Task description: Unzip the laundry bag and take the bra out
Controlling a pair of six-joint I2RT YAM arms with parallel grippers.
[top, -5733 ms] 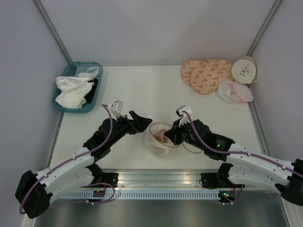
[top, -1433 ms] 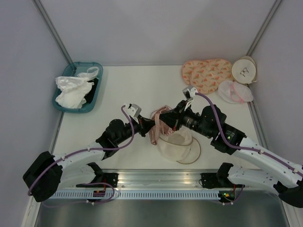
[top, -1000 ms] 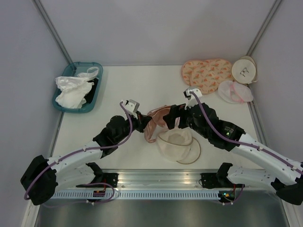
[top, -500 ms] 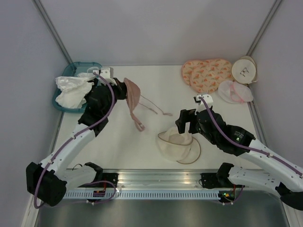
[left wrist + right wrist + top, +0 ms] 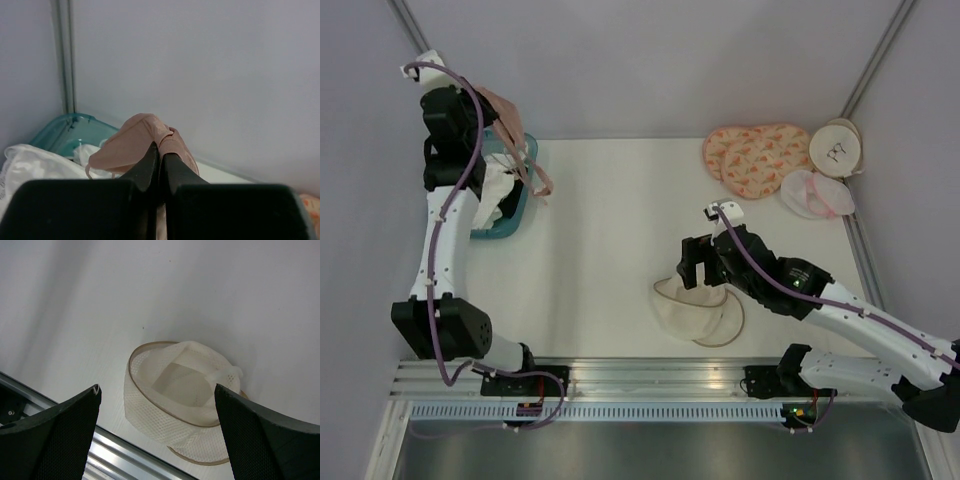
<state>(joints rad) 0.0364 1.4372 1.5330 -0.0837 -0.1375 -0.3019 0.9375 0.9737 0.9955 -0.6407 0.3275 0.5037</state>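
- Since half a second back, the left arm has swung up and back into the far-left corner. It took the small pinkish-beige soft bra (image 5: 506, 106) with it, well away from the middle of the white surface (image 5: 610, 220).
- Left claw (image 5: 483, 108) is clenched on a bunched fold of the bra. The left wrist view shows its 2 fingers pressed together with fabric pinched between them (image 5: 161, 150).
- The bra hangs in the air over the teal plastic tray (image 5: 492, 234) with the crumpled white cloth garments (image 5: 485, 190). One thin peach-pink strap (image 5: 542, 180) dangles down beside the tray.
- Handling guess: it's super light and floppy, so weight is no problem. It swings and drapes though, and that loose strap could snag the tray rim. A pinch on a thick fold of cup fabric, like now, looks safer than taking a strap.
- The round cream mesh laundry bag (image 5: 695, 312) lies near the front edge. Its zipper rim gapes open and it looks empty in the right wrist view (image 5: 170, 415). It's soft mesh on a springy rim, so I'd take it by the rim.
- Right claw (image 5: 700, 264) is released, jaws spread wide and holding nothing. It hovers well above the bag's far edge on a low, bent arm.
- The left arm is stretched nearly straight up, wrist tipped toward the back wall.
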